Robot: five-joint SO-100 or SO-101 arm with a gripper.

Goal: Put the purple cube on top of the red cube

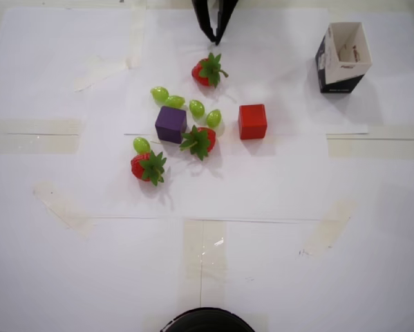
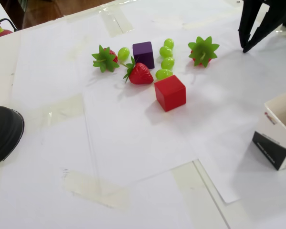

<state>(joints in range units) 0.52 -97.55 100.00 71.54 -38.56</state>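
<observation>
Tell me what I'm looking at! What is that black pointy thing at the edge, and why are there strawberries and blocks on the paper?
The black pointy thing is a robot's gripper, a claw with two fingers for picking things up. Right now it holds nothing, and its fingers look slightly apart.

Both pictures show the same table at the same moment. One camera looks straight down from above; the other stands off to the side and sees the table at a slant.

On the white paper lie a purple cube and a red cube, set apart from each other. Around the purple cube are three toy strawberries with green leafy tops and five small green grapes. An open white and black paper box stands off in a corner.

The robot is meant to stack the purple cube on the red one. That hasn't happened yet.
</observation>
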